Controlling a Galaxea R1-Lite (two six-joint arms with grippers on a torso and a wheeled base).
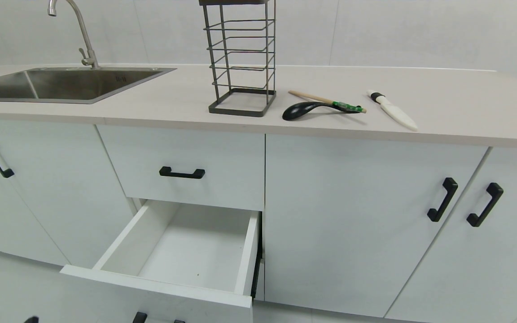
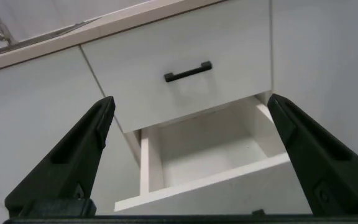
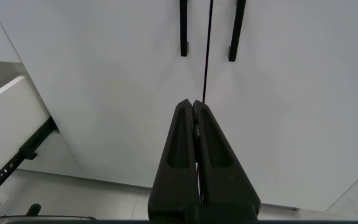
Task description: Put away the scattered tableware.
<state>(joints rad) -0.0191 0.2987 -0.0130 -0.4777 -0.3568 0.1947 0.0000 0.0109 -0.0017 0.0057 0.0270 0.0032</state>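
Lower centre, the drawer (image 1: 246, 251) stands open, I judge to receive the black spoon (image 1: 305, 110), wooden stick (image 1: 317, 97) and white utensil (image 1: 393, 110) lying right of centre on the countertop (image 1: 442, 89); my left gripper (image 2: 191, 102) faces it spread, my right gripper (image 3: 193, 104) is pressed together, empty.

It's a kitchen. A steel sink (image 1: 61, 83) with a curved faucet (image 1: 76, 31) is set into a pale countertop (image 1: 442, 98) against white wall tiles (image 1: 397, 31). Right of the sink stand a wire rack (image 1: 242, 58) and a black spoon (image 1: 303, 110). Below and right of the sink are white cabinets (image 1: 352, 215) and an open drawer (image 1: 186, 242).
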